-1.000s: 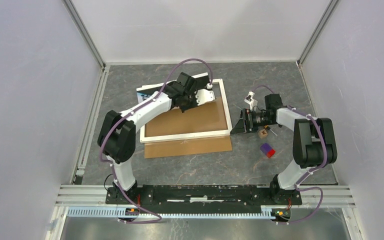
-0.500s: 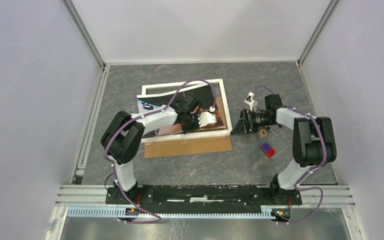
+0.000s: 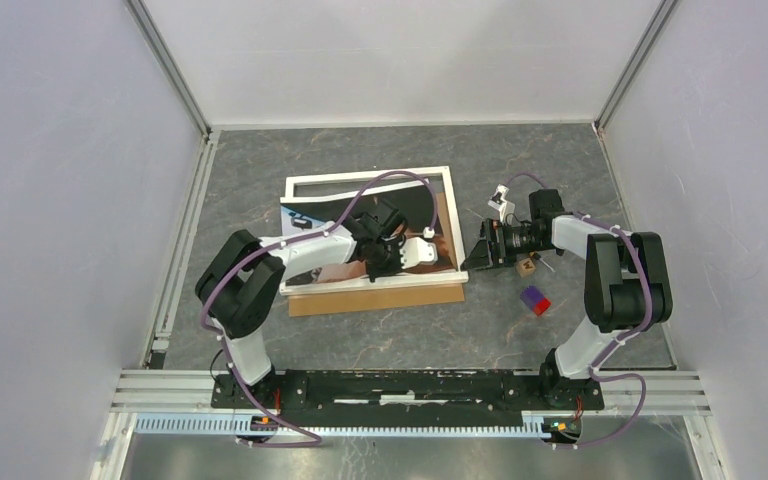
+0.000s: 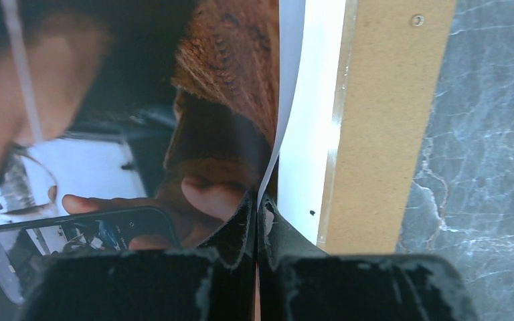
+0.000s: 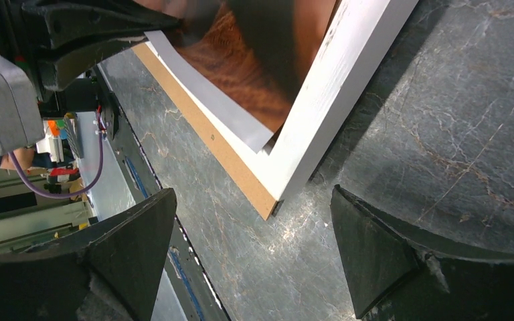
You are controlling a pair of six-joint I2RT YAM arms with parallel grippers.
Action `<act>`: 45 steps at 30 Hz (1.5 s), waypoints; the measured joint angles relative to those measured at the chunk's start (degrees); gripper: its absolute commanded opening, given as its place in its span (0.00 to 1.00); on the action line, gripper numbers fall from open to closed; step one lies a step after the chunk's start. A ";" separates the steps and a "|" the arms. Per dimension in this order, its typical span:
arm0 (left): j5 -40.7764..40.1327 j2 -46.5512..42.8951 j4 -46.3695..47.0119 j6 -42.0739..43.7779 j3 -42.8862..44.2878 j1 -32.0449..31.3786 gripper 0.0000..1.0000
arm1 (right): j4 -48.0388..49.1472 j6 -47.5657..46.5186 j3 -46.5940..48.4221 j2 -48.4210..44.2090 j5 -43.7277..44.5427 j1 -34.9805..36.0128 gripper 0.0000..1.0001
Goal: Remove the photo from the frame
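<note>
The white-bordered frame (image 3: 360, 177) lies flat in the middle of the table. The photo (image 3: 305, 218) lies printed side up across it, and the wrist view shows a hand with a phone on the photo (image 4: 140, 134). My left gripper (image 3: 392, 262) is over the frame's near border (image 4: 311, 134), shut on the photo's edge (image 4: 258, 207). My right gripper (image 3: 480, 250) is low beside the frame's right near corner (image 5: 334, 100). It stands open (image 5: 254, 261) with only bare table between its fingers.
A brown fibreboard backing panel (image 3: 375, 298) sticks out from under the frame's near edge, also seen as the panel (image 5: 207, 140). A small wooden cube (image 3: 527, 266) and a red and blue block (image 3: 535, 300) lie right of the frame, by my right arm.
My left gripper has come from the frame's far edge toward its near edge with the photo. The photo has stayed printed side up. The right arm has stayed still.
</note>
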 measured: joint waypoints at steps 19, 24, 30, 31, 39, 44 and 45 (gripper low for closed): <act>-1.33 -3.34 -0.59 -3.61 -1.88 -3.19 0.02 | 0.00 -0.02 0.00 0.28 -0.02 -0.04 0.91; -3.32 -3.32 0.72 -1.68 -1.86 -3.26 0.02 | 0.00 -0.02 0.00 0.28 -0.02 -0.04 0.91; -4.59 -3.56 3.93 4.22 -2.75 -3.17 0.02 | 0.02 -0.02 0.00 0.28 -0.02 -0.04 0.91; -4.59 -3.80 4.79 5.42 -3.39 -3.17 0.02 | 0.02 -0.02 0.00 0.28 -0.02 -0.04 0.91; -4.59 -5.77 8.37 11.78 -6.54 -3.23 0.02 | 0.13 0.15 0.00 0.31 -0.02 -0.04 0.91; -4.63 -6.47 10.82 13.90 -7.78 -3.34 0.02 | 0.55 0.63 0.00 0.59 -0.02 -0.04 0.91; -4.63 -6.58 11.39 14.23 -8.20 -3.34 0.02 | 0.63 0.66 0.00 0.74 -0.04 -0.04 0.91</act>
